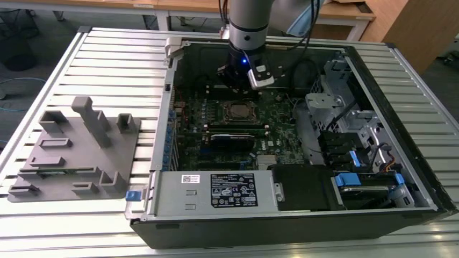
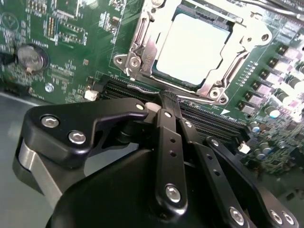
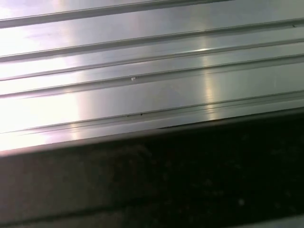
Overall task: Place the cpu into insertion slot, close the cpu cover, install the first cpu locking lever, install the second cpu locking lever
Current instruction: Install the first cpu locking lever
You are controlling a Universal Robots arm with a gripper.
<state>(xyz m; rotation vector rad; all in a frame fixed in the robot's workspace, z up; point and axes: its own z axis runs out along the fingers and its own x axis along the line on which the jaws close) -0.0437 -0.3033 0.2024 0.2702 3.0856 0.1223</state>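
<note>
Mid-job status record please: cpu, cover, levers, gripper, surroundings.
cpu: seated in the insertion slot, silver top facing up
cpu cover: lying down over the socket, framing the cpu
locking levers: alongside the socket; cannot tell whether latched
gripper: tip at the socket's edge, over the dark memory slots; contact unclear
case: open, lying on the slatted metal table
fixture tray: grey, beside the case at the exterior view's left

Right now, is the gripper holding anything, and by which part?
Nothing seems held: the fingers are together with nothing between them, and the cpu lies framed by the cpu cover.
</note>
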